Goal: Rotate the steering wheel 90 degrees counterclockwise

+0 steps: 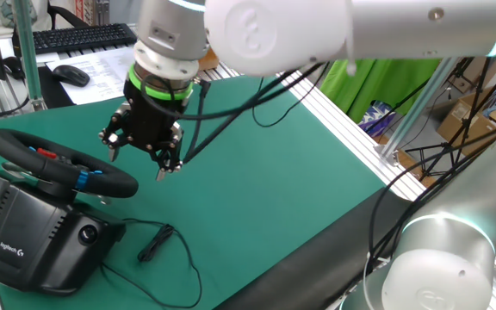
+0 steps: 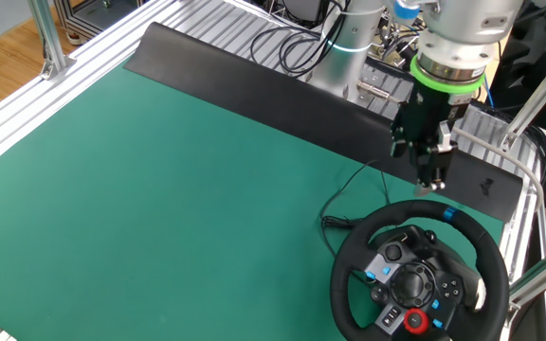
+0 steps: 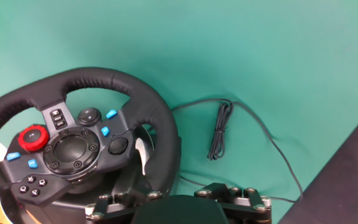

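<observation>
The steering wheel (image 1: 102, 179) is black and round, with blue and red buttons on its spokes, and is mounted on a boxy black Logitech base (image 1: 24, 232) at the left of the green mat. In the hand view its rim (image 3: 104, 81) fills the left half, with the red button at the left of the hub. My gripper (image 1: 140, 162) hangs just above and behind the rim's far end, open, with nothing between its fingers. From the other side, the gripper (image 2: 427, 178) is above the top of the wheel (image 2: 482, 246), apart from it. Only the gripper's base (image 3: 179, 202) shows in the hand view.
A black cable (image 3: 219, 130) with a bundled loop lies on the mat beside the wheel. A black strip (image 2: 254, 85) runs along the mat's edge. A keyboard (image 1: 80, 36) and a mouse (image 1: 71, 75) sit on a desk beyond the table. Aluminium rails (image 2: 83, 57) frame the mat.
</observation>
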Tool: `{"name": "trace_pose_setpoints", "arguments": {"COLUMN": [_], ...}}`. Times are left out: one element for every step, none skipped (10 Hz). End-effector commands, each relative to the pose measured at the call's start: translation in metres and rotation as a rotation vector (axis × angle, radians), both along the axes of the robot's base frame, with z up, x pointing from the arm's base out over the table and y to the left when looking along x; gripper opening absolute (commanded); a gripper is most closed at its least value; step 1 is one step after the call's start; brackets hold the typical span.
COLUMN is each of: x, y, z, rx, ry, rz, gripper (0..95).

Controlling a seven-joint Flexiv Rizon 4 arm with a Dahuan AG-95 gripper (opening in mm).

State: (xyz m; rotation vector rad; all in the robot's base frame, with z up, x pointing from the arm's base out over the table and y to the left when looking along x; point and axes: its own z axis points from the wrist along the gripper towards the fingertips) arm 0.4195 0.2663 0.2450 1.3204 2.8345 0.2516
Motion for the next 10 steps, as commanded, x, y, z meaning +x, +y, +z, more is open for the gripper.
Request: {"name": "trace_pose_setpoints", "arguments": {"x": [-0.0019, -0.0019, -0.0019, -0.0019, -0.0019, -0.0019, -0.0019, -0.0019, -0.0022, -0.0033], "y": [-0.0016, -0.0016, -0.0016, -0.0016, -0.0016, -0.0016, -0.0016, -0.0016, -0.0019, -0.002], "z": [0.0012, 0.0012, 0.0012, 0.0012, 0.0012, 0.0012, 0.0012, 0.0012, 0.0017, 0.0033], "rx": [-0.01, -0.01, -0.01, -0.007, -0.004, -0.003, 0.001, -0.003, 0.0, 0.011], "ry": [0.019, 0.034, 0.042, 0.061, 0.07, 0.074, 0.077, 0.078, 0.079, 0.087], "rz": [-0.029, -0.039, -0.049, -0.076, -0.096, -0.113, -0.131, -0.141, -0.145, -0.163], "gripper": [76.0, 76.0, 76.0, 76.0, 76.0, 76.0, 76.0, 76.0, 76.0, 76.0]}}
